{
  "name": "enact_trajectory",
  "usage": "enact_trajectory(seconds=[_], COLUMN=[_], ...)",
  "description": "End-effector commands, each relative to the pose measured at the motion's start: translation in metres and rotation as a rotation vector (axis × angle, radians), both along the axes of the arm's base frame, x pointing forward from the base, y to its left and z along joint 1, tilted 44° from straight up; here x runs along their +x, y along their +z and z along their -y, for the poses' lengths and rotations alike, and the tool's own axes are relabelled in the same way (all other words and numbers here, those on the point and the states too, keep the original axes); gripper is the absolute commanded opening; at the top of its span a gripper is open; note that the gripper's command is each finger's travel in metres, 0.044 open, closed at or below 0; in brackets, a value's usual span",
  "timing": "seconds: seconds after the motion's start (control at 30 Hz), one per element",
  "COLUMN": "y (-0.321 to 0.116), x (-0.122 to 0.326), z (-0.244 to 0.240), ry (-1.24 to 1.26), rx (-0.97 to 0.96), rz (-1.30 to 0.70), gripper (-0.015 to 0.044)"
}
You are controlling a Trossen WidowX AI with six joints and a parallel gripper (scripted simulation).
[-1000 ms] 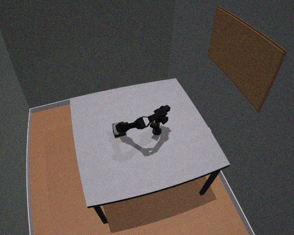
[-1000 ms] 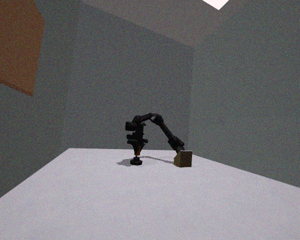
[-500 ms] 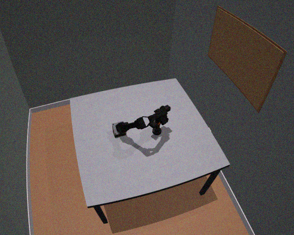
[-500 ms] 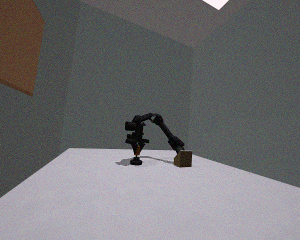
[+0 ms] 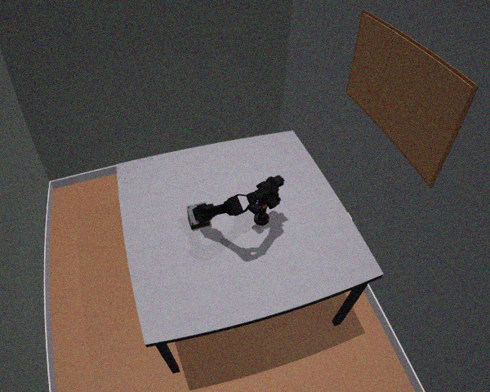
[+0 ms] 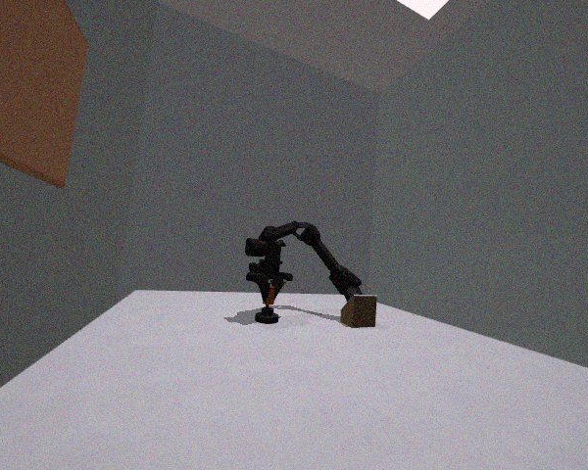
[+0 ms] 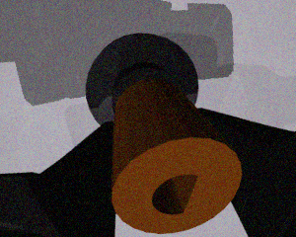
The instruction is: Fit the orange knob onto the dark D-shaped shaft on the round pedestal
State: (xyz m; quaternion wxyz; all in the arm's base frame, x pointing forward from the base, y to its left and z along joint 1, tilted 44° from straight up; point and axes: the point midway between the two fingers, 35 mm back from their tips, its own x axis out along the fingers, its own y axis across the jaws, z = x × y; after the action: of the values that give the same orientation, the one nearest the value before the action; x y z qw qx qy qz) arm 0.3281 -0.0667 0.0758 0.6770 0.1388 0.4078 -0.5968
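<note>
Seating the orange knob (image 5: pixel 264 207) (image 6: pixel 270 294) (image 7: pixel 177 185) on the D-shaped shaft
The end effector (image 6: pixel 268 302) (image 7: pixel 155 122) grips the knob above the round pedestal (image 5: pixel 260 219) (image 6: pixel 267 317) (image 7: pixel 96 84), not yet seated; whether it touches the shaft, I cannot tell. Next probably comes a slow twist under light downward pressure until the flats match, then a full push and release.
</note>
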Motion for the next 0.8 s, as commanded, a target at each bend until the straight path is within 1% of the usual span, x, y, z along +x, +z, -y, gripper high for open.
enact_trajectory(seconds=[0.0, 0.37, 0.47, 0.6, 0.77], y=[0.0004, 0.004, 0.004, 0.0029, 0.0015], x=[0.0001, 0.0013, 0.0014, 0.0028, 0.0026], z=[0.0007, -0.0019, -0.002, -0.0026, -0.0029], ry=[0.001, 0.001, -0.039, -0.142, -0.15], rx=[-0.002, -0.002, -0.004, -0.011, -0.011], rz=[0.001, 0.001, 0.039, 0.14, 0.147], gripper=[0.0, 0.0, 0.0, 0.0, 0.0])
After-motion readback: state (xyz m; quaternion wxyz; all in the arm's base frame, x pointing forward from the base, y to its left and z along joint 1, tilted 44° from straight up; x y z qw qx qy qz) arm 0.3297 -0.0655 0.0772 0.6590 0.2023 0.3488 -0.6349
